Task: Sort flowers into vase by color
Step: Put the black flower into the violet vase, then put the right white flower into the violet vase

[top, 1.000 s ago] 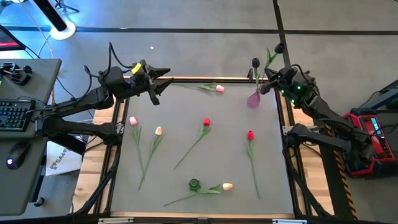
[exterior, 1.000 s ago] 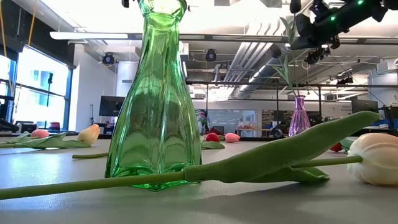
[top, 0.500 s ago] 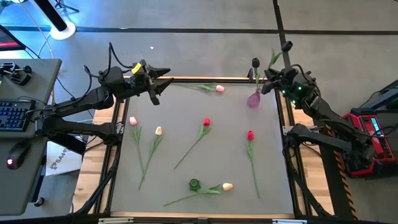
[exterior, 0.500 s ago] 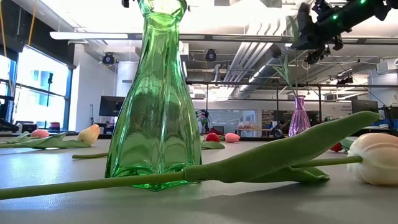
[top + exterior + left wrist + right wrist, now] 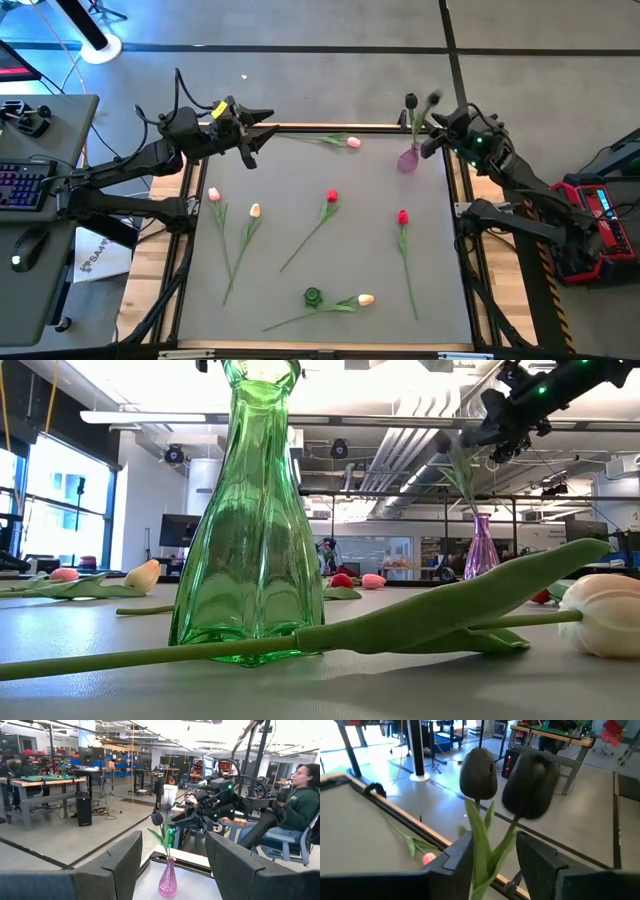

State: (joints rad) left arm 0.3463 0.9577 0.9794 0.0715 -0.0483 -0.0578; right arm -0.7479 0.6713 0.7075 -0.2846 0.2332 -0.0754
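Dark tulips go into the purple vase

At the table's 1 o'clock corner, the right gripper (image 5: 440,128) hovers over the purple vase (image 5: 408,160), fingers parted around two near-black tulips (image 5: 479,772), apparently releasing one. Left gripper (image 5: 262,132) waits at 11 o'clock, half open and empty.

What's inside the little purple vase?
The purple vase holds near-black tulips; the right wrist view shows two dark heads on green stems. How deep the stems go inside the vase isn't visible.
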